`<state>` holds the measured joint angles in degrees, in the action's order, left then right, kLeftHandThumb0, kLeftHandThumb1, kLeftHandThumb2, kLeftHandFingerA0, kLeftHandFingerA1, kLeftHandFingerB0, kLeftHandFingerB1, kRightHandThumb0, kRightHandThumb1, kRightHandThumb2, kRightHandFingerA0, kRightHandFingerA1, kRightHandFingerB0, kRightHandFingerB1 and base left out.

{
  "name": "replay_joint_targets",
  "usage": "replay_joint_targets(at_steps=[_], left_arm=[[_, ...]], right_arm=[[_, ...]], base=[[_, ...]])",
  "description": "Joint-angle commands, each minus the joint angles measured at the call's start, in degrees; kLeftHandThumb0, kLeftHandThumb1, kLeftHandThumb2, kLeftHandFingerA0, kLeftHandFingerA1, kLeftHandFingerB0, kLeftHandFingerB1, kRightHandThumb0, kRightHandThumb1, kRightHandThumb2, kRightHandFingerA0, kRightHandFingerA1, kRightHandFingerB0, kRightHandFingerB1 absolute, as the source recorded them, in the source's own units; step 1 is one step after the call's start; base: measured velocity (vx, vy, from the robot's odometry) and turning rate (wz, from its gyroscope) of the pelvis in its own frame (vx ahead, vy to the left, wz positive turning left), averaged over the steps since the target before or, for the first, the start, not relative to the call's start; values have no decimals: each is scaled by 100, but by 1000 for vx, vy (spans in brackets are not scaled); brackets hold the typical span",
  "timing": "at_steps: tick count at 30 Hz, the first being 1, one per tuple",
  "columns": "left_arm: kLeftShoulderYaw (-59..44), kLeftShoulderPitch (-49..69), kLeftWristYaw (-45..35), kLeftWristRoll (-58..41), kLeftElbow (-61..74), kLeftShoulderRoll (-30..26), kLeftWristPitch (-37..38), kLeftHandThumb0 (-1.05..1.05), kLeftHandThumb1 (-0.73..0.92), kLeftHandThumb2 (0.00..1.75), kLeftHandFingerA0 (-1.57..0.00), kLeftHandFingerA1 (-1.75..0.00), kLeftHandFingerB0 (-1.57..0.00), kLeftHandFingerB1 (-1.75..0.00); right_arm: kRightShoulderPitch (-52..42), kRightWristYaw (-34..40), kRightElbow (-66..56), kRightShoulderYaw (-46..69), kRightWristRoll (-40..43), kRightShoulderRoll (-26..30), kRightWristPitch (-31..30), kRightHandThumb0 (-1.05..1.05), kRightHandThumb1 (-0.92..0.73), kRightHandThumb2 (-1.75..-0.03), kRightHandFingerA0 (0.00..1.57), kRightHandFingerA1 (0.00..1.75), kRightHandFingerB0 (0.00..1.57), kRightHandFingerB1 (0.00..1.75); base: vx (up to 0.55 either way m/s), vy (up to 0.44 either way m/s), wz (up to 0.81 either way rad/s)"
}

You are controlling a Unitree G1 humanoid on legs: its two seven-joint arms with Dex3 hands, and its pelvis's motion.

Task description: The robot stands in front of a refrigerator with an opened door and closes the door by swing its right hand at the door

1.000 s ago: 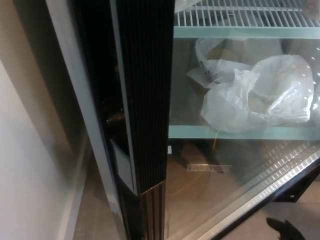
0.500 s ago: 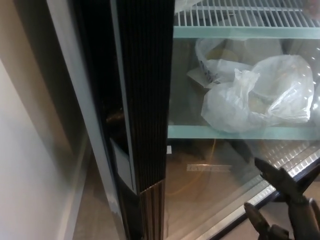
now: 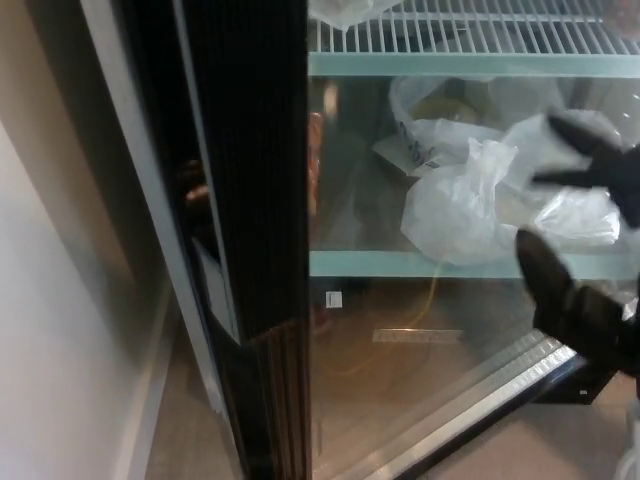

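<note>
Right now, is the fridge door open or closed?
Open. The glass door slants away from the fridge, its bottom rail running diagonally, with the right hand against it.

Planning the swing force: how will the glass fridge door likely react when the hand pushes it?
The glass door looks rigid in its metal frame, so it should swing as one piece. Likely heavy and breakable. The right hand, open, should push gently.
</note>
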<state>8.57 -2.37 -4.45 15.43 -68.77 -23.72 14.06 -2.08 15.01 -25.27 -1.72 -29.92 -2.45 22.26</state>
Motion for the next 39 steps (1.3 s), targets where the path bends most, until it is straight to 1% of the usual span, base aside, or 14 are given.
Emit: replay_joint_targets(at_steps=[1, 2, 4, 5, 7, 11, 12, 16, 23, 25, 30, 33, 38, 39], left_arm=[[-93, 80, 102, -51, -100, -73, 229, -46, 61, 95, -41, -55, -31, -49], [-94, 82, 97, -54, -97, -72, 244, -46, 61, 95, -41, -55, -31, -49], [-95, 83, 96, -54, -96, -72, 247, -46, 61, 95, -41, -55, -31, -49], [-91, 56, 92, -49, -93, -70, 226, -46, 61, 95, -41, -55, -30, -49], [-87, 22, 86, -44, -91, -67, 200, -46, 61, 95, -41, -55, -30, -49], [-30, -37, 84, 16, -44, -68, 209, -50, 63, 93, -40, -53, -32, -48], [-37, -72, 70, 5, -54, -53, 221, -50, 63, 94, -40, -53, -33, -48], [-14, -143, 53, 27, -32, -51, 170, -52, 63, 92, -38, -52, -30, -47], [-2, -152, 13, 44, -20, -118, 203, -51, 63, 93, -39, -53, -31, -47], [15, -160, -24, 66, -32, -180, 224, -51, 63, 94, -40, -53, -31, -47], [26, -196, -50, 69, -34, -168, 219, -50, 63, 94, -40, -53, -32, -48], [-16, -114, -18, 23, -54, -138, 234, -49, 62, 94, -41, -54, -31, -48], [-12, -107, -7, 32, -59, -152, 252, -49, 62, 94, -41, -54, -31, -48], [7, -98, 4, 53, -60, -155, 228, -49, 62, 95, -40, -54, -32, -49]], right_arm=[[2093, 1140, 82, -415, -3459, 611, -120, -55, -86, -66, 17, 27, 20, 28], [2363, 805, 440, -517, -3061, 666, -65, -55, -86, -66, 17, 27, 20, 28], [2433, 767, 525, -557, -2994, 694, -78, -55, -86, -66, 17, 27, 20, 28], [2875, 621, 1176, -821, -2874, 648, -118, -56, -81, -65, 23, 29, 29, 30], [3429, 442, 1994, -1153, -2718, 591, -164, -56, -81, -65, 23, 29, 29, 30], [4843, 452, 4417, -1561, -2913, 732, -876, -55, -79, -64, 27, 30, 33, 32], [5514, 261, 5850, -1729, -2850, 774, -1187, -56, -79, -64, 27, 31, 31, 32], [6215, -266, 7670, -1892, -2664, 770, -1905, -59, -81, -65, 29, 31, 33, 32], [6241, -510, 8185, -1941, -2412, 792, -2224, -60, -82, -65, 29, 31, 32, 32], [5959, -798, 8171, -2074, -2354, 885, -2032, -60, -83, -66, 27, 30, 31, 31], [5984, -795, 8232, -2168, -2212, 978, -1817, -60, -84, -66, 26, 30, 30, 31], [5661, -877, 7634, -2210, -1991, 1115, -1333, -53, -78, -66, 29, 32, 27, 30], [5746, -779, 7810, -2371, -1816, 1130, -1209, -53, -78, -66, 29, 32, 27, 30], [5401, -845, 7220, -2465, -1828, 1293, -1013, -53, -77, -64, 29, 31, 30, 31]], base=[[0, 0, 0], [0, 0, 0], [0, 0, 0], [0, 0, 0], [0, 0, 0], [0, 0, 0], [0, 0, 0], [0, 0, 0], [0, 0, 0], [0, 0, 0], [0, 0, 0], [0, 0, 0], [0, 0, 0], [0, 0, 0]])
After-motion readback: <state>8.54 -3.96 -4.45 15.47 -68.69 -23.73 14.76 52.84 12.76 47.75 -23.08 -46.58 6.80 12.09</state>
